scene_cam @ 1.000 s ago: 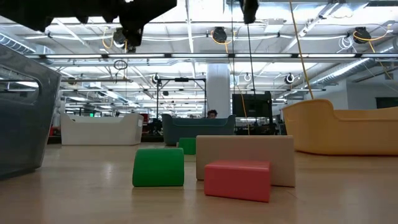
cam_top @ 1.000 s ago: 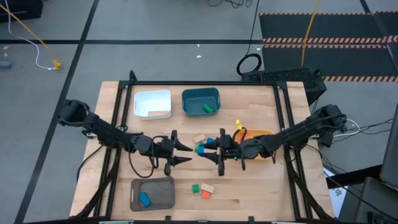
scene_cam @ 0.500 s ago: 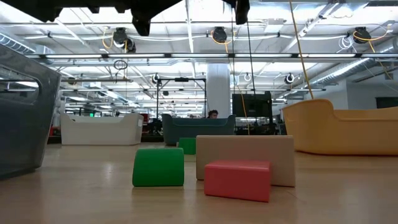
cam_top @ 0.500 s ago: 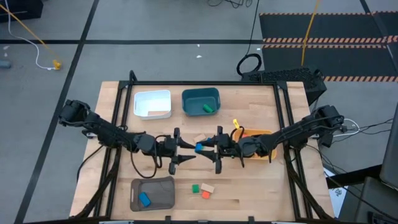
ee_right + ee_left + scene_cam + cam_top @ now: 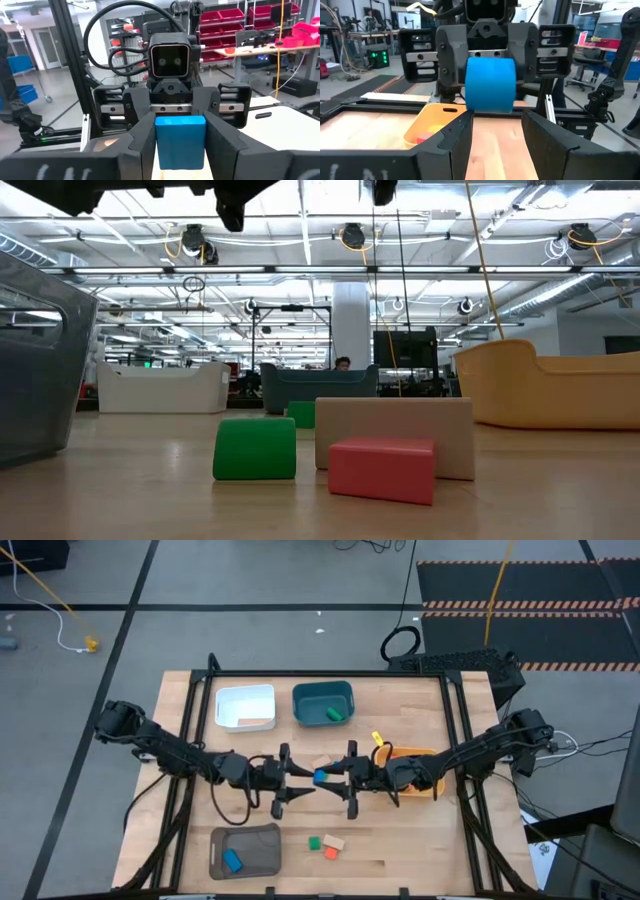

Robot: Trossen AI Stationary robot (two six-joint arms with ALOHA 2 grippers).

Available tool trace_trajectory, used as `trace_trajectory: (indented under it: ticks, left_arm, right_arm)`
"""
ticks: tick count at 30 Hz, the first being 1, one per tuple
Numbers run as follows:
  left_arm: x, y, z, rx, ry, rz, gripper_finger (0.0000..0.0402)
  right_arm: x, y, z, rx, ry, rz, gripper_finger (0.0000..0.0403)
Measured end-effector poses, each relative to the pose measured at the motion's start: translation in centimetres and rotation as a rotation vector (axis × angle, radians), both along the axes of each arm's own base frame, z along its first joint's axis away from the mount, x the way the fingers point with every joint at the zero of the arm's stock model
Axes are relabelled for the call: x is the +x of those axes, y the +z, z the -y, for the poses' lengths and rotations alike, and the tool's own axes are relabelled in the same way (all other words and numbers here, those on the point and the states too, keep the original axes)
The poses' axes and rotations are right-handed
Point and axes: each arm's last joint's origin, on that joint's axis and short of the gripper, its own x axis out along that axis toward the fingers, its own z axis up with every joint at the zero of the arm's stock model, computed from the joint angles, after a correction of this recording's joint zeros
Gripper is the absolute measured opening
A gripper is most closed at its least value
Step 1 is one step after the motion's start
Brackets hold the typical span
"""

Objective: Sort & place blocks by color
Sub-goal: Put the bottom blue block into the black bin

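Note:
A blue block (image 5: 320, 777) is held in the air over the table's middle by my right gripper (image 5: 334, 780), which is shut on it and shows in its own wrist view (image 5: 180, 136). My left gripper (image 5: 303, 782) faces it from the table's left, open, its fingers (image 5: 457, 134) just short of the block (image 5: 490, 84); I cannot tell whether they touch it. A green block (image 5: 314, 842), a tan one (image 5: 335, 840) and a red-orange one (image 5: 330, 853) lie near the table's near edge. A tan block lies close behind the grippers. My right gripper pinches the blue block between its two fingers (image 5: 143, 142) by two opposite side faces (image 5: 161, 145). The fingers lie level and come from the table's right. The block is lifted clear of the table, and its free face is turned to the left gripper.
At the far edge stand a white bin (image 5: 245, 707) and a teal bin (image 5: 323, 698) with a green block (image 5: 335, 714) in it. A yellow bin (image 5: 412, 762) sits under the right arm. A grey bin (image 5: 250, 845) near the near edge holds a blue block (image 5: 232, 860).
My left gripper has moved toward the table's right, closer to the blue block. My right gripper has kept the block almost in place. Both have risen slightly in the low view.

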Motion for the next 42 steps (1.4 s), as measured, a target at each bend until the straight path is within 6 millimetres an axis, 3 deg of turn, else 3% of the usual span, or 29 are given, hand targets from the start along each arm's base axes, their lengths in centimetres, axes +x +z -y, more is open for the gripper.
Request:
trace_trajectory:
  ticks: [37,42]
  left_arm:
    - [1.1,1.6,-1.1,0.083,-0.01,0.037,0.0174]
    - [1.3,1.6,-1.4,0.085,-0.009,0.014,0.0142]
  right_arm:
    - [0.5,0.6,1.6,-0.054,0.047,0.068,0.0117]
    - [0.5,0.5,1.6,-0.055,0.046,0.061,0.0122]
